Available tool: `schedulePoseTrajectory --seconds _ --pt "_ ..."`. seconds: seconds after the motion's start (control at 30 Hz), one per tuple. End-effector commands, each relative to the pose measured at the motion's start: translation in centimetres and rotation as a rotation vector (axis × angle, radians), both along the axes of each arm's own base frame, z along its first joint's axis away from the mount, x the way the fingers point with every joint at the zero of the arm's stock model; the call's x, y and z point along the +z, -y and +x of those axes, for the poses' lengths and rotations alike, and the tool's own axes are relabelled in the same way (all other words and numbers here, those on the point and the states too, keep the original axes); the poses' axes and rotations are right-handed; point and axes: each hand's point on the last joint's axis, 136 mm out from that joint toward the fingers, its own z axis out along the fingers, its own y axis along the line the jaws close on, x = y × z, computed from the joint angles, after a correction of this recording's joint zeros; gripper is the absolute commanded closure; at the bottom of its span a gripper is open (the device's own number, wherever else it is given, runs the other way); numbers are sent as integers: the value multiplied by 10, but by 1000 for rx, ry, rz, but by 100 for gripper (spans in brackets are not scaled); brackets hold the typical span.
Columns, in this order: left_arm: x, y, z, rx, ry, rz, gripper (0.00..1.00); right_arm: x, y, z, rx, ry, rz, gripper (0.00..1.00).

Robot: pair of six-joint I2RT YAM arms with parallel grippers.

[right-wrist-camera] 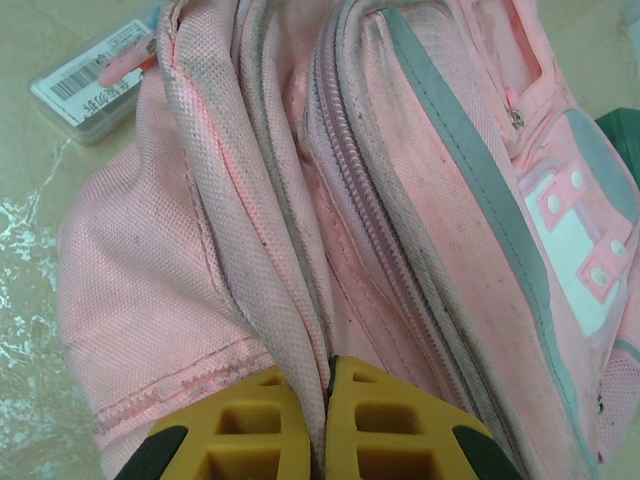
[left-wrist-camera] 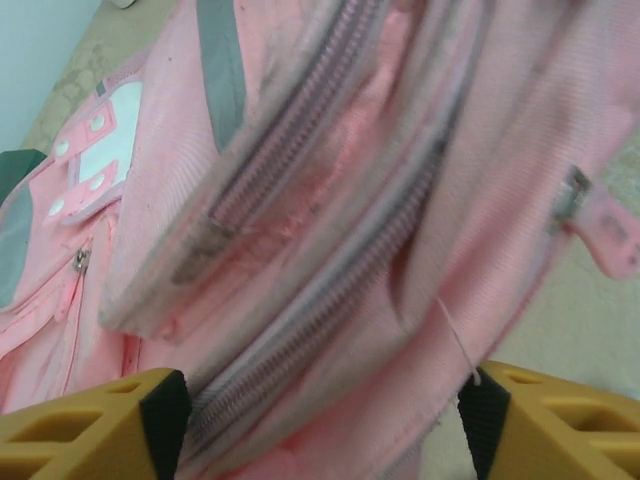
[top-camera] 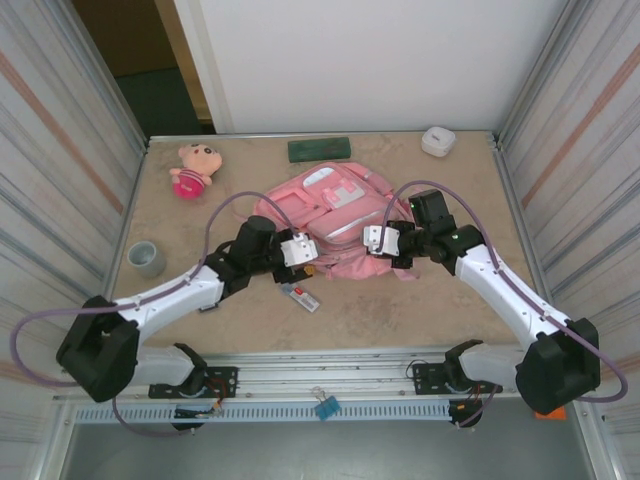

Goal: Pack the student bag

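Left arm [top-camera: 170,295] reaches forward and rightward from its near-edge base. Right arm [top-camera: 505,290] reaches forward and leftward. Wrists point at each other, near but apart. Left gripper [left-wrist-camera: 320,415]: jaws wide apart, yellow fingers [left-wrist-camera: 90,425] at either side, clamping nothing. Right gripper [right-wrist-camera: 328,420]: fingers pressed together, pinching a fold of the student bag [right-wrist-camera: 420,230].

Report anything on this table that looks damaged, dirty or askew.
The backpack lies slumped and creased, and its pale zip trim shows dark grimy smudges. A loose thread sticks out of one seam. Nothing looks spilled or torn.
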Motion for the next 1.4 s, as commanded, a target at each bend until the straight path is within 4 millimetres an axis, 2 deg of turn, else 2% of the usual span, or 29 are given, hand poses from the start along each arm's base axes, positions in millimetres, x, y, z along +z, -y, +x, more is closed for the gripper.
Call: schedulePoseTrajectory --seconds 0.0,0.17,0.2,0.23,0.27,0.33,0.47,0.53,0.63,0.77,0.93,1.07,1.23,1.37 --pt "10 19 12 -77 70 -25 37 36 -15 1 71 48 121 100" --pt "2 32 14 -81 27 -91 90 49 -8 18 -33 27 219 100" --pt "4 35 13 -68 0 -110 99 50 -3 24 -90 6 235 94" --pt "6 38 12 -57 -34 -128 100 49 3 31 -172 -24 249 84" --pt "9 40 10 -47 -61 -139 100 48 8 37 -257 -54 263 77" --pt "12 46 8 -7 -125 -178 100 46 20 45 -455 -152 305 71" --pt "15 53 0 52 -279 -268 100 51 39 40 -817 -375 404 49" --pt "16 53 1 97 -336 -309 100 55 44 27 -930 -434 413 46" --pt "18 57 -3 106 -408 -348 100 65 58 9 -1103 -426 426 46" --pt "21 60 -5 116 -470 -356 100 78 61 -24 -1278 -534 572 46" --pt "23 63 -5 113 -525 -356 100 70 22 -57 -1258 -701 690 49" --pt "25 65 -2 134 -567 -362 100 54 -16 -69 -1273 -766 744 48" --pt "29 70 -3 128 -614 -371 100 25 -49 -56 -1323 -755 764 45" --pt "32 72 -4 120 -623 -373 100 11 -56 -39 -1365 -651 690 45"
